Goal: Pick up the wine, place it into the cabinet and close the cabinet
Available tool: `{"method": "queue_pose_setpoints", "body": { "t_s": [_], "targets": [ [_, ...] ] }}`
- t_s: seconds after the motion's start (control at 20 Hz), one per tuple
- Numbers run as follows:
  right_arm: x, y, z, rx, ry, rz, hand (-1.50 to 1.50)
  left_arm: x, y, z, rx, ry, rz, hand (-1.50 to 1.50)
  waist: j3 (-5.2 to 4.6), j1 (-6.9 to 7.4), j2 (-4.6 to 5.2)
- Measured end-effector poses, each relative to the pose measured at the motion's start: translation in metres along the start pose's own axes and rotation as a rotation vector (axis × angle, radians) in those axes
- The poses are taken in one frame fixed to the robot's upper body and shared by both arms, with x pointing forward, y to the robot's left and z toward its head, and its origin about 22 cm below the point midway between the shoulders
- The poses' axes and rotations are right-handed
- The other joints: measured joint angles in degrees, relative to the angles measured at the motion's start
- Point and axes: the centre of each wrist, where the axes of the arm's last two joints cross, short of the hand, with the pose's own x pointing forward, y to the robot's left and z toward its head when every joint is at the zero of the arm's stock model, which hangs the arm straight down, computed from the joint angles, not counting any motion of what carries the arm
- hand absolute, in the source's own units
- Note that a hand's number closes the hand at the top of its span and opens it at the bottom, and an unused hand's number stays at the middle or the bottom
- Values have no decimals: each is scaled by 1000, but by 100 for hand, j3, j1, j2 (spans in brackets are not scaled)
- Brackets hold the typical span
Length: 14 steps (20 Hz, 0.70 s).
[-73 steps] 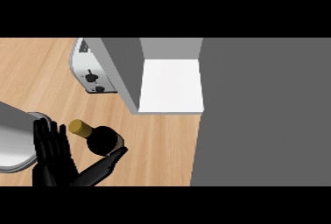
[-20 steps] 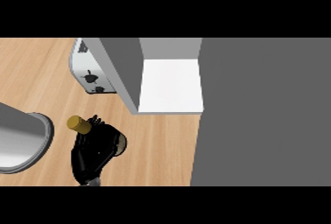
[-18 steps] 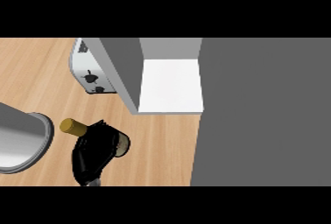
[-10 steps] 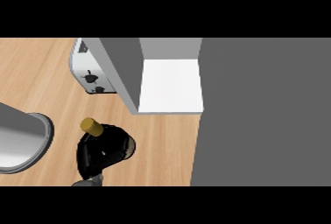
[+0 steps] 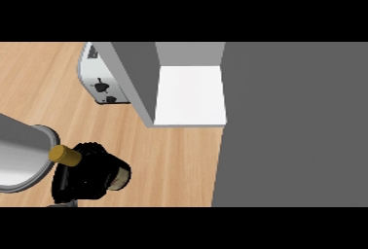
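The wine bottle (image 5: 66, 154) is dark with a yellow cork and shows at the lower left, tilted so the cork points left toward me. My left hand (image 5: 74, 185) is curled round its dark body and hides much of it; a bit of grey forearm shows at the lower edge. The cabinet (image 5: 287, 121) stands open, its door a big grey panel on the right. Its open compartment shows a white floor (image 5: 191, 95) up and to the right of the bottle, with the grey side wall along its left side. My right hand does not show.
A silver toaster (image 5: 101, 80) stands on the wooden counter (image 5: 173, 160) just left of the cabinet's left wall. A round metal pot (image 5: 22, 155) sits at the left edge, close beside the cork.
The hand has closed on the bottle. The cork has swung left and lower in the view, nearer the pot, and the bottle now looks larger.
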Motion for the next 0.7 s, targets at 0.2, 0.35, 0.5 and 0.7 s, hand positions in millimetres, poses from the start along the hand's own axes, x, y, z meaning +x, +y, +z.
{"method": "queue_pose_setpoints", "body": {
  "t_s": [0.2, 0.35, 0.5, 0.7],
  "targets": [
    [0, -2, 0, -2, -5, 13, -150, 10, 7, -5, -34, -69, -28, 150, 1, 15, 5],
    [0, -4, 1, -5, -1, 19, -150, 22, 4, -15, -51, -119, -13, 150, 1, 17, 2],
    [-1, -4, 1, -5, 1, 14, -150, 40, -6, -19, -84, -130, 38, 150, 2, 31, 0],
    [2, -2, -1, -5, 5, 4, -150, 68, -20, -28, -129, -126, 82, 150, 2, 37, -3]
  ]
}}
